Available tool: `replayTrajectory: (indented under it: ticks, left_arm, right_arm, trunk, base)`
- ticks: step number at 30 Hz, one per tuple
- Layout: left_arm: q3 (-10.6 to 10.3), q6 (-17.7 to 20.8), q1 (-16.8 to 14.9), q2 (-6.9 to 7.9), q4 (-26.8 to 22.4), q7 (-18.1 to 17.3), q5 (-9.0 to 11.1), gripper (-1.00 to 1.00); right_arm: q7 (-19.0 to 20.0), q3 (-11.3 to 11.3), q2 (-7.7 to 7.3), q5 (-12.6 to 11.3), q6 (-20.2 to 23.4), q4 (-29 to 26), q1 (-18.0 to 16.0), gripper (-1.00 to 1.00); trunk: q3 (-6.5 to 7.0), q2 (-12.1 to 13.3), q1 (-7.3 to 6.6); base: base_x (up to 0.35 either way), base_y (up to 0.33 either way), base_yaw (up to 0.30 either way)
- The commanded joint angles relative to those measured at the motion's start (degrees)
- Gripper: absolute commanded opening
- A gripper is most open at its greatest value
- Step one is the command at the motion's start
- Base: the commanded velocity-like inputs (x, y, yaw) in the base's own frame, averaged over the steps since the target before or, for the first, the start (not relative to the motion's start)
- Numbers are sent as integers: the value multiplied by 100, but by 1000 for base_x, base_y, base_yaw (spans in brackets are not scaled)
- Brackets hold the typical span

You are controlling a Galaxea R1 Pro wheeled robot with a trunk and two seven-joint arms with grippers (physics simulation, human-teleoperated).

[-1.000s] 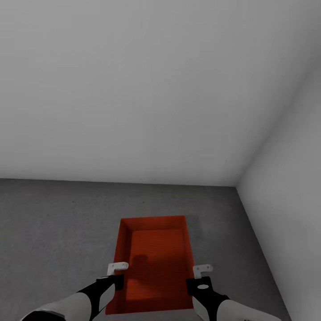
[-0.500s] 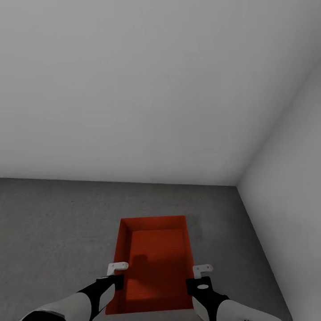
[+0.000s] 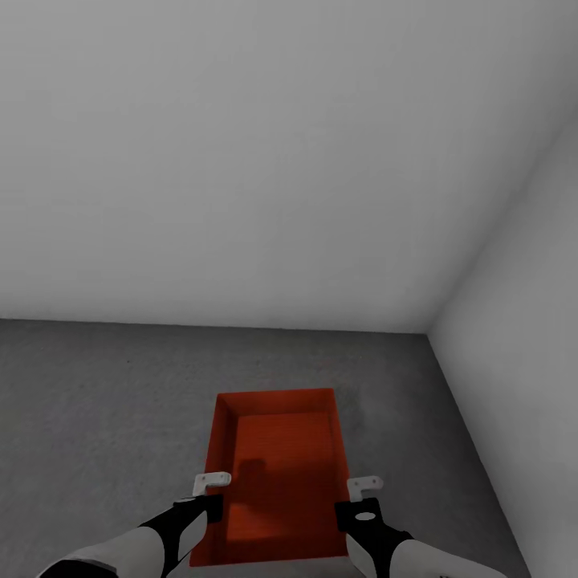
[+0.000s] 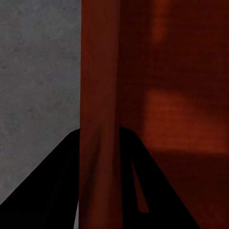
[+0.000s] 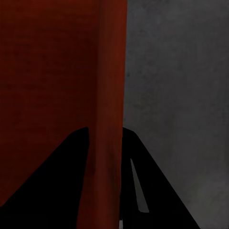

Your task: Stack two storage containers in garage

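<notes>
Ahead of you stands a plain pale grey wall [image 3: 265, 160]. A second grey wall [image 3: 522, 337] meets it at a corner on your right, running back toward you.

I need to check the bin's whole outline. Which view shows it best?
The head view: the bin shows nearly whole above the grey floor, held between left gripper and right gripper. Each wrist view shows one side wall clamped between fingers.

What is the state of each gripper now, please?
Left gripper: shut on the left wall of the bin.
Right gripper: shut on the bin's right wall.
</notes>
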Motion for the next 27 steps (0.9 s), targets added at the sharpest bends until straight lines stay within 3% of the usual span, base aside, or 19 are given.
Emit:
replayTrajectory:
  ticks: [1,27]
  left_arm:
    - [38,49,5,-1,2,71,111,-100]
    - [38,49,5,-1,1,71,111,-100]
  right_arm:
    - [-54,-158,-150,9,-362,-6,-4,-100]
    - [-54,-158,-150,9,-362,-8,-4,-100]
  trunk:
    - [-23,-44,23]
    - [-490,-1087,594]
  base:
    - [0,0,0]
    - [0,0,0]
